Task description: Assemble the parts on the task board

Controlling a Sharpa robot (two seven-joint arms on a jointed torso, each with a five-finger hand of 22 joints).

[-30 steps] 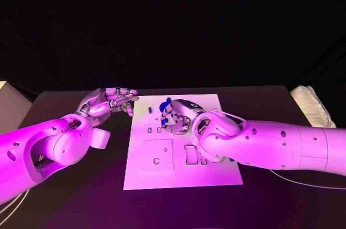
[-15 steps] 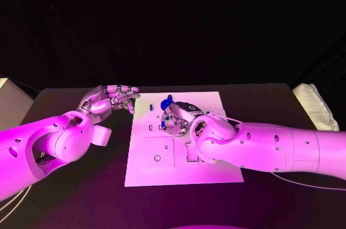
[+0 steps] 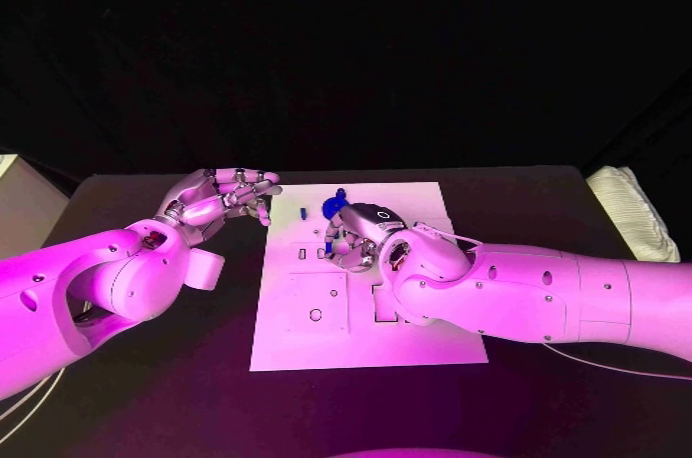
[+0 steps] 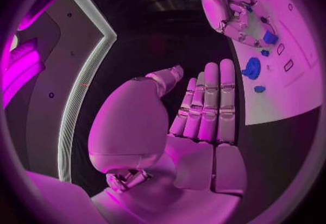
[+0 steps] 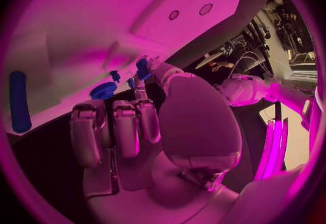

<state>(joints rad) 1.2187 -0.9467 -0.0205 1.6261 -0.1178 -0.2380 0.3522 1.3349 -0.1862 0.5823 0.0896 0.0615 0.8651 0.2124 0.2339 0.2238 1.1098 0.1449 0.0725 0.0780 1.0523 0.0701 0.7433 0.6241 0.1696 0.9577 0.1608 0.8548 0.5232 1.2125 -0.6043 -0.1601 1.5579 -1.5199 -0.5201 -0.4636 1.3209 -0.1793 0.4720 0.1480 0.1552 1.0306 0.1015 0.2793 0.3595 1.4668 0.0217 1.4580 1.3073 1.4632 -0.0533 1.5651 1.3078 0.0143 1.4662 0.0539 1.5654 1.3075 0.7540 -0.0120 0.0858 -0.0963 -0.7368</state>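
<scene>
two hands to mind: my right hand (image 3: 358, 240) pinches a small blue part (image 5: 143, 67) over the task board (image 3: 433, 348), so i'd lower it slowly and squarely, left hand (image 3: 224, 198) empty, fingers apart, upper left.

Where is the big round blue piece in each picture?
Head view: round blue piece near the task board's far edge, just beyond the right hand.
Left wrist view: it lies on the board, past the left hand's fingertips.
Right wrist view: it sits beyond the fingers.
Shared landmark: the white task board.
</scene>
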